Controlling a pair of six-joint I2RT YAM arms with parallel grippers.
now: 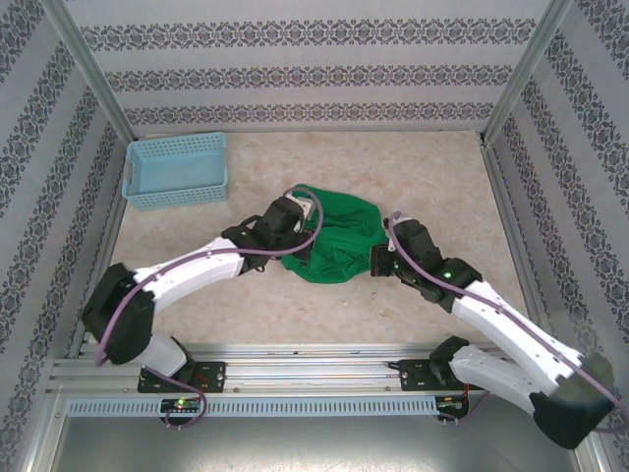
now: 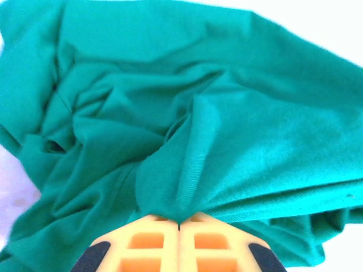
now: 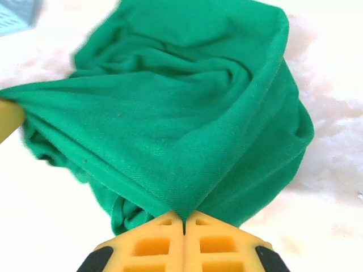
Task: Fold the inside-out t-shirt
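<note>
Sam: Where is the green t-shirt right now?

Me: It sits in a crumpled heap near the middle of the counter, between my two arms. It is not flat — it is all bunched up, with lots of folds.

Sam: What is your left claw doing?

Me: My left claw is pinched tight on a fold at the heap's left side. In its wrist view the two yellow tips meet, with green cloth caught right between them. The cloth pulls up into a little peak there.

Sam: And the right one?

Me: My right claw is pinched tight too, on the cloth at the heap's right side. From its tips the cloth spreads out in a stretched sheet toward the left.

Sam: Is anything else on the counter?

Me: A light blue basket stands in the far left corner — well apart from the shirt.
</note>
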